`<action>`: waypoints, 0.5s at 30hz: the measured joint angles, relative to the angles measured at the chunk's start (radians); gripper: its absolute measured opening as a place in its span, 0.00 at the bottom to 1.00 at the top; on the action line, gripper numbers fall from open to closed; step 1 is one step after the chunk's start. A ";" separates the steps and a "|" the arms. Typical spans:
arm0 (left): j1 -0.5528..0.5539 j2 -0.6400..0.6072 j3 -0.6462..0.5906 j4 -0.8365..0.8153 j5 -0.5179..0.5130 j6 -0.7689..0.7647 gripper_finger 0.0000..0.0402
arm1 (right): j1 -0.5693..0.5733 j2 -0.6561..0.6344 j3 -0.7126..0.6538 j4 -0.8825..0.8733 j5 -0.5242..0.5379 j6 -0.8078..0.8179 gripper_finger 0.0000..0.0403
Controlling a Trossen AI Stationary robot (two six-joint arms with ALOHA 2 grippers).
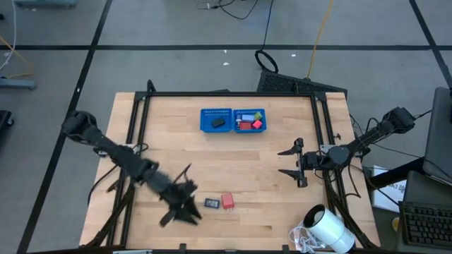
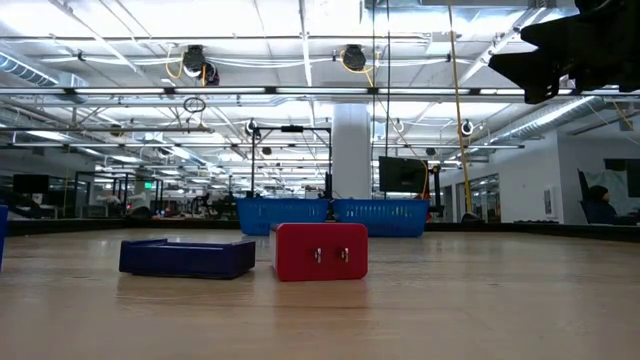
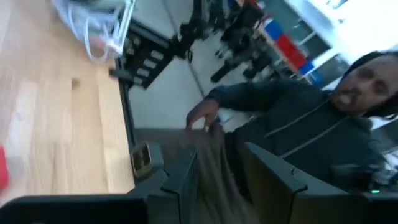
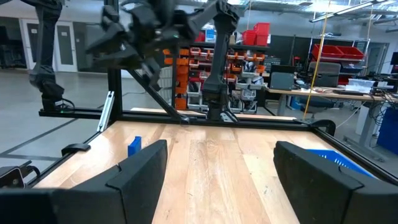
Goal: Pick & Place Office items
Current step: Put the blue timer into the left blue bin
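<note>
Two office items lie flat on the wood near the table's near edge: a dark blue block [image 1: 212,202] [image 2: 187,257] and a red block [image 1: 227,201] [image 2: 320,250], side by side. Further small pieces, red and light ones, sit in the right half of the blue mesh tray [image 1: 233,120]. My left gripper [image 1: 192,199] [image 3: 227,186] is open just left of the dark blue block, apart from it. My right gripper [image 1: 288,162] [image 4: 227,174] is open above the table's right half, pointing left. The right wrist view shows a small blue piece [image 4: 135,146] far off.
A big white cylinder [image 1: 328,229] with loose white cords lies at the near right corner. The tray stands at the far middle [image 2: 335,215]. A person in a dark jacket [image 3: 292,124] shows beyond the table in the left wrist view. The dark blue and red blocks lie between the grippers.
</note>
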 joint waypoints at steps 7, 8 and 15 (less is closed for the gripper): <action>-0.245 0.015 0.188 -0.473 -0.401 -0.012 0.31 | 0.000 0.000 0.000 0.000 0.000 0.000 0.70; -0.261 0.025 0.220 -0.547 -0.435 -0.011 0.31 | 0.000 0.000 0.000 0.000 0.000 0.000 0.70; -0.291 0.066 0.347 -0.890 -0.510 0.040 0.30 | 0.000 0.000 0.000 0.000 0.000 0.000 0.70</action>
